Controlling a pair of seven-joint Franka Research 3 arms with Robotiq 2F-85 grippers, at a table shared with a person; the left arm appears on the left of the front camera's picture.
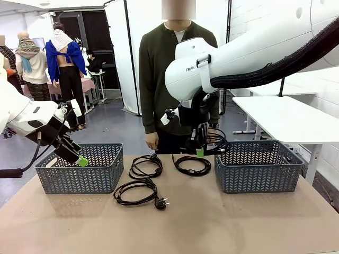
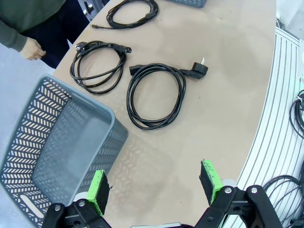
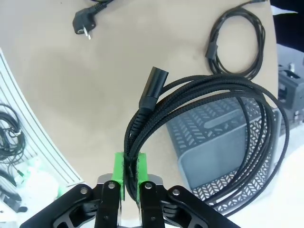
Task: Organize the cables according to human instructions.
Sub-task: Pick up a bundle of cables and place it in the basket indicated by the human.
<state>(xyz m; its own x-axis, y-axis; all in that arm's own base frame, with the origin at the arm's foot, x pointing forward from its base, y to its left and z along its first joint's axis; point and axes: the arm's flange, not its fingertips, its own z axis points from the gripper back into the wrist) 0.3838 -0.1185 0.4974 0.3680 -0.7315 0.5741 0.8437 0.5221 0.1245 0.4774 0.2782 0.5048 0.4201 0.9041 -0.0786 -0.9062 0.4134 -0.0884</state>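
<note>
The right gripper (image 1: 200, 150) has its jaws nearly closed, with the green pads clamping one side of a coiled black cable, the held cable (image 3: 199, 95). It hangs above the table (image 1: 212, 222), just left of the right basket (image 1: 259, 174). In the right wrist view the loops of the held cable spread over a corner of that basket, and one chunky black connector juts out over bare tabletop.

The left gripper (image 1: 79, 159) has its jaws at full width and holds nothing. It hovers by the middle of the left basket's near side, with both green pads clear of the basket wall.

Three coiled cables lie flat on the table between the two baskets:
- The near cable (image 1: 135, 192) lies nearest the robot, its mains plug pointing right.
- The middle cable (image 1: 145, 166) lies farther off, just right of the left basket.
- The far-right cable (image 1: 192, 165) lies under the right gripper, close to the right basket.

None of the three touches another.

The person (image 1: 159, 69) stands at the far edge of the table, one hand (image 1: 152, 142) hanging just beyond the middle cable.
</note>
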